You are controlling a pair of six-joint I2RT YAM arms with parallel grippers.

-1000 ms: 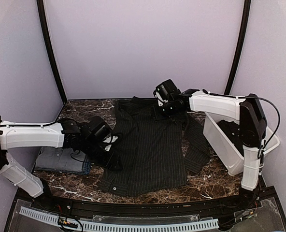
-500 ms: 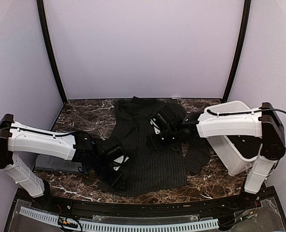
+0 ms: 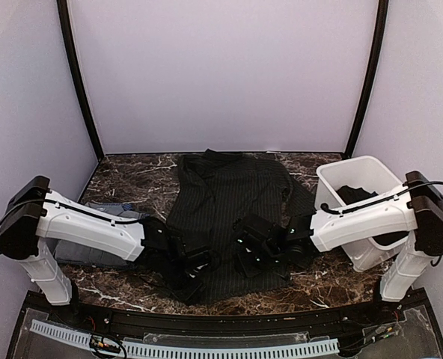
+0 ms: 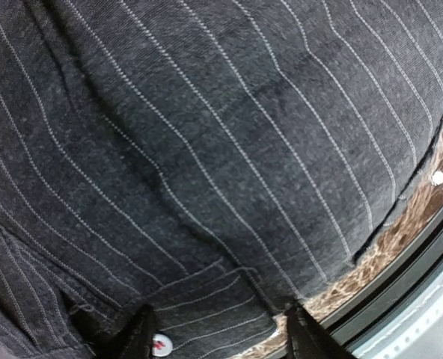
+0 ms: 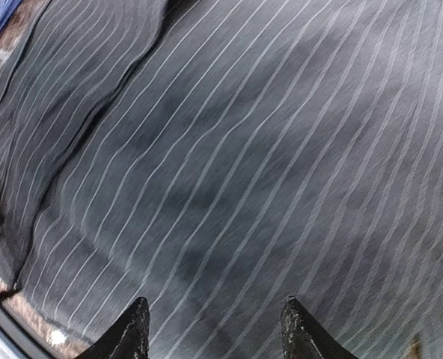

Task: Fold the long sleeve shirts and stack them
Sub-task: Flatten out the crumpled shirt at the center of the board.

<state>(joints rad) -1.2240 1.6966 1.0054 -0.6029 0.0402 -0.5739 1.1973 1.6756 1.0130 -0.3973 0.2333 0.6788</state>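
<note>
A charcoal pinstriped long sleeve shirt lies spread flat on the marble table, collar at the far side, hem near the front edge. My left gripper hovers low over the hem's left part, open; its wrist view shows the gripper straddling the striped hem beside a pale button. Just right of it, my right gripper is open over the lower front of the shirt, its fingertips apart above the striped cloth, with nothing between them. A folded grey-and-blue shirt pile lies at the left, partly hidden by my left arm.
A white plastic tub with dark cloth inside stands at the right, close to my right arm. The table's front edge and black rail run just beyond the hem. A sleeve trails toward the tub.
Both arms have swept toward the near edge. The right gripper went from the collar down to the lower front of the shirt; the left moved right and forward onto the hem.
</note>
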